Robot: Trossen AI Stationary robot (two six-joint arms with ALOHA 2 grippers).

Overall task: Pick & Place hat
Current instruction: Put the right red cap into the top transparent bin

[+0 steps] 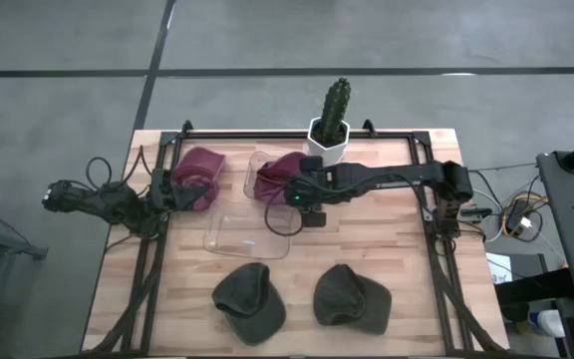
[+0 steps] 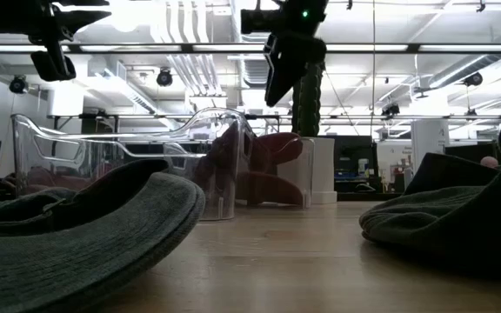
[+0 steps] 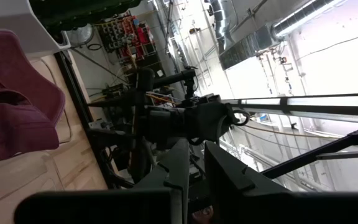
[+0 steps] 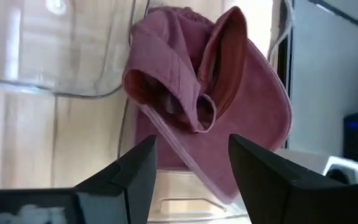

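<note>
Two olive hats lie closest at the table's front edge, one (image 1: 250, 300) left, one (image 1: 353, 297) right, untouched. Behind them sits a clear tray (image 1: 229, 235), and past it the right tool (image 4: 188, 167) hangs with fingers half open and empty over a maroon hat (image 4: 219, 93) slumped against a clear bin (image 1: 259, 172). Farther left, another maroon hat (image 1: 199, 177) lies by the left tool (image 1: 167, 191); that tool is nearly closed. Beyond stands a potted cactus (image 1: 331, 125). I'd worry the soft crown folds and slips, or the bin gets nudged.
</note>
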